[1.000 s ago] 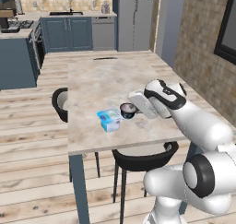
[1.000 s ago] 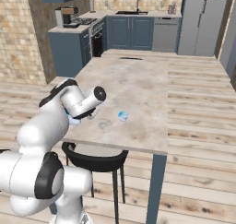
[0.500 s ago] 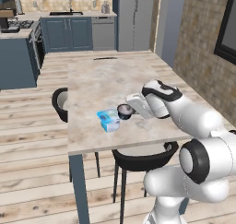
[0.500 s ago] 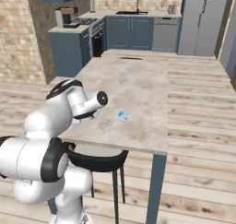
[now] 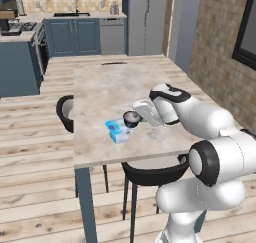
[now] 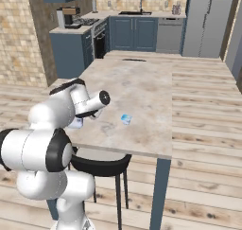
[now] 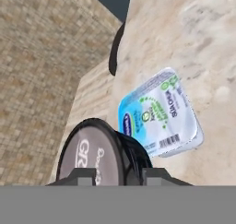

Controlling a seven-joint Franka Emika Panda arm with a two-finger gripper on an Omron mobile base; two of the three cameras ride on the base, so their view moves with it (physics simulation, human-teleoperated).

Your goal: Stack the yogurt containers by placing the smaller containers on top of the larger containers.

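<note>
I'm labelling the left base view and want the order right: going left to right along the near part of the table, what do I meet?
Black chair at the table's left edge → light-blue rectangular tub → dark round cup in the gripper → white arm.

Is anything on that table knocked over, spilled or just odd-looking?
Nothing is spilled. The oddest sight is the black cup, held roughly upright in the gripper above the table, beside the blue tub. The tub lies flat and closed. A tiny blue cup stands alone nearer the table's middle.
</note>
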